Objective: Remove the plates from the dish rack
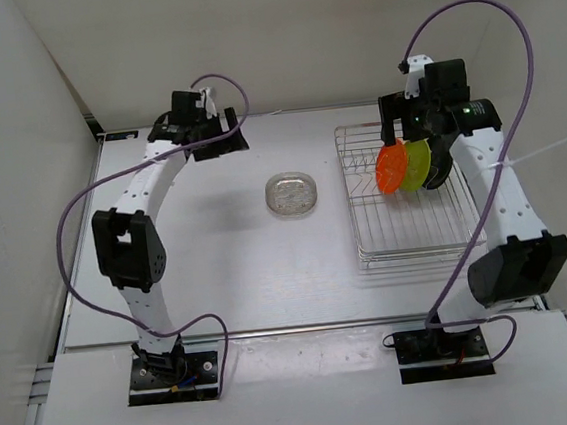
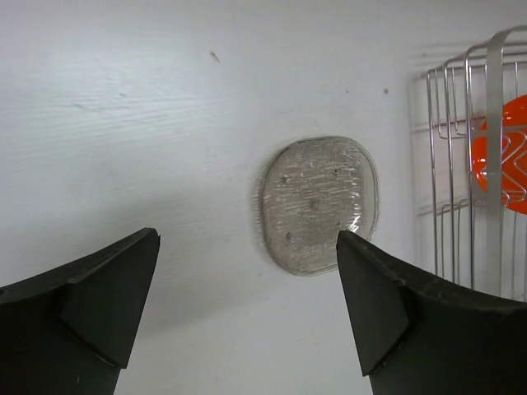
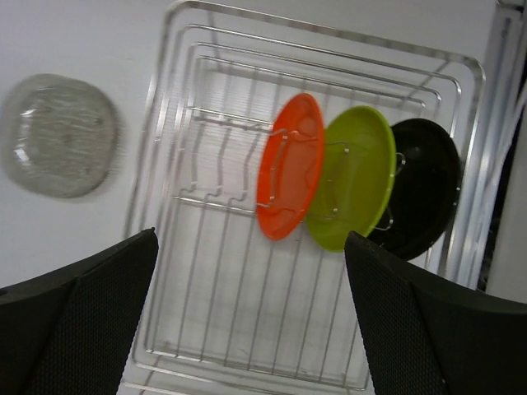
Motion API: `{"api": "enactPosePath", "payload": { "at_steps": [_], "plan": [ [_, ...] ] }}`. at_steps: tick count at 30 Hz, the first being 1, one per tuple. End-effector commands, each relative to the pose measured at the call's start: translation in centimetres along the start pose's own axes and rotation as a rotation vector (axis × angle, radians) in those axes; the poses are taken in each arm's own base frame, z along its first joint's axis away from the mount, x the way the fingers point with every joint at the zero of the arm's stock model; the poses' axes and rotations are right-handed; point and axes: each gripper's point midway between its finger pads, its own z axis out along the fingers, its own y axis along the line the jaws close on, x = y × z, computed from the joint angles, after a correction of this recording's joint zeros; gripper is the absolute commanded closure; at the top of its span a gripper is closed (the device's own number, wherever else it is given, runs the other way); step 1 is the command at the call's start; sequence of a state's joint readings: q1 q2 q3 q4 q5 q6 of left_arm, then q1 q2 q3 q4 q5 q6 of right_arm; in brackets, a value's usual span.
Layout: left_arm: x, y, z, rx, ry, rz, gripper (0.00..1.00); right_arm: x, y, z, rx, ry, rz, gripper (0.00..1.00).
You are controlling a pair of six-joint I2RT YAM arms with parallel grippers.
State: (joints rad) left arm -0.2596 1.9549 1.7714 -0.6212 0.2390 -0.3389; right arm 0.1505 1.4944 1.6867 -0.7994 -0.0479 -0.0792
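R gripper [image 3: 251, 243]: fingers apart, holding nothing, above far end of dish rack [image 1: 413, 250].
L gripper [image 2: 247, 243]: fingers apart, holding nothing, well left of rack, over table [image 1: 199, 271].
Rack, far half: orange plate [image 1: 392, 168], yellow-green plate [image 1: 417, 163], black plate [image 3: 424, 185] on edge in prongs, overlapping; orange leftmost, black nearest rack's right rim.
Rack, near half: bare wire.
Clear plate [image 1: 292, 194]: flat on table, left of rack, apart from rim; bare tabletop all round.
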Motion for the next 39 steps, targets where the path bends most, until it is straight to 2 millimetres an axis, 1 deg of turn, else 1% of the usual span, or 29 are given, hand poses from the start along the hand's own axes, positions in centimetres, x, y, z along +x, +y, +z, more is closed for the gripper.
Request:
{"api": "enactPosePath", "payload": {
  "at_steps": [1, 3, 4, 6, 7, 8, 9, 10, 11, 12, 13, 14, 16, 17, 18, 19, 20, 21, 22, 23, 24, 26, 27, 31, 33, 35, 36, 37, 39],
  "plan": [
    [-6.0, -1.4, -7.7, -0.05, -0.181, 0.136, 0.0, 0.9, -3.6, 3.1, 0.13, 0.046, -0.037, 0.04],
    [-6.6, -0.8, -8.9, -0.105, -0.189, 0.168, 0.0, 1.3, -4.2, 4.6, 0.142, 0.073, -0.057, 0.11],
    [-6.9, -0.4, -9.8, -0.143, -0.186, 0.194, 0.0, 0.8, -4.7, 4.9, 0.164, 0.073, -0.067, 0.19],
    [-7.4, 0.2, -11.2, -0.171, -0.206, 0.212, 0.0, 0.8, -5.2, 5.9, 0.181, 0.089, -0.077, 0.27],
    [-6.9, 0.4, -12.1, -0.181, -0.208, 0.225, 0.0, 1.2, -5.6, 7.0, 0.192, 0.114, -0.088, 0.31],
    [-6.6, 0.6, -12.6, -0.194, -0.21, 0.224, 0.0, 0.8, -6.0, 7.2, 0.209, 0.112, -0.089, 0.34],
    [-6.6, 1.0, -13.2, -0.201, -0.22, 0.234, 0.0, 1.3, -6.3, 8.2, 0.216, 0.134, -0.089, 0.34],
    [-6.9, 1.0, -14.5, -0.218, -0.255, 0.235, 0.0, 1.7, -6.7, 8.6, 0.234, 0.152, -0.099, 0.34],
    [-6.0, 1.4, -14.4, -0.225, -0.233, 0.245, 0.0, 1.7, -6.9, 8.9, 0.243, 0.157, -0.1, 0.36],
    [-5.9, 1.6, -14.7, -0.238, -0.242, 0.255, 0.0, 2.3, -7.0, 9.6, 0.239, 0.179, -0.109, 0.36],
    [-6.0, 2.0, -15.7, -0.254, -0.259, 0.249, 0.0, 2.4, -7.3, 10.0, 0.258, 0.184, -0.11, 0.36],
    [-5.5, 2.3, -15.6, -0.258, -0.246, 0.257, 0.0, 2.1, -7.6, 10.0, 0.274, 0.174, -0.111, 0.37],
    [-5.3, 3.2, -16.2, -0.274, -0.249, 0.243, 0.0, 3.6, -7.8, 11.2, 0.276, 0.216, -0.121, 0.37],
    [-4.9, 3.3, -16.1, -0.275, -0.246, 0.243, 0.0, 3.7, -7.8, 11.2, 0.276, 0.216, -0.121, 0.44],
    [-5.2, 3.5, -16.8, -0.279, -0.262, 0.239, 0.0, 4.5, -7.8, 11.8, 0.272, 0.239, -0.122, 0.45],
    [-4.8, 3.7, -16.5, -0.282, -0.25, 0.237, 0.0, 4.8, -7.8, 12.1, 0.27, 0.249, -0.122, 0.45],
    [-4.9, 3.5, -16.9, -0.28, -0.259, 0.238, 0.0, 4.8, -7.8, 12.1, 0.27, 0.249, -0.122, 0.46],
    [-5.1, 3.9, -17.1, -0.288, -0.261, 0.231, 0.0, 5.6, -7.8, 12.6, 0.266, 0.272, -0.122, 0.53],
    [-4.7, 4.1, -16.8, -0.29, -0.251, 0.23, 0.0, 6.0, -8.0, 12.9, 0.275, 0.284, -0.124, 0.55],
    [-4.8, 4.0, -17.2, -0.288, -0.259, 0.231, 0.0, 6.4, -8.0, 12.9, 0.273, 0.294, -0.124, 0.57],
    [-5.0, 4.5, -17.4, -0.305, -0.264, 0.223, 0.0, 6.7, -8.0, 13.3, 0.272, 0.304, -0.124, 0.64],
    [-4.8, 5.1, -17.2, -0.314, -0.255, 0.216, 0.0, 6.7, -8.2, 13.2, 0.282, 0.306, -0.125, 0.66],
    [-4.8, 5.1, -17.2, -0.314, -0.255, 0.216, 0.0, 7.4, -8.2, 13.5, 0.279, 0.324, -0.126, 0.75],
    [-4.6, 5.8, -17.2, -0.32, -0.248, 0.195, 0.0, 7.4, -8.2, 13.5, 0.279, 0.324, -0.126, 0.74],
    [-4.6, 6.3, -17.1, -0.327, -0.25, 0.189, 0.0, 7.7, -8.3, 13.8, 0.291, 0.334, -0.119, 0.8],
    [-4.5, 6.1, -17.1, -0.316, -0.248, 0.19, 0.0, 7.7, -8.5, 13.7, 0.3, 0.335, -0.12, 0.89],
    [-4.7, 6.3, -17.5, -0.321, -0.259, 0.186, 0.0, 7.7, -8.7, 13.6, 0.314, 0.337, -0.122, 0.93],
    [-4.7, 6.3, -17.5, -0.321, -0.26, 0.186, 0.0, 7.7, -8.2, 13.7, 0.308, 0.335, -0.121, 0.98],
    [-4.8, 6.6, -17.7, -0.328, -0.262, 0.18, 0.0, 7.8, -8.2, 13.2, 0.336, 0.355, -0.12, 1.0]
  ]
}}
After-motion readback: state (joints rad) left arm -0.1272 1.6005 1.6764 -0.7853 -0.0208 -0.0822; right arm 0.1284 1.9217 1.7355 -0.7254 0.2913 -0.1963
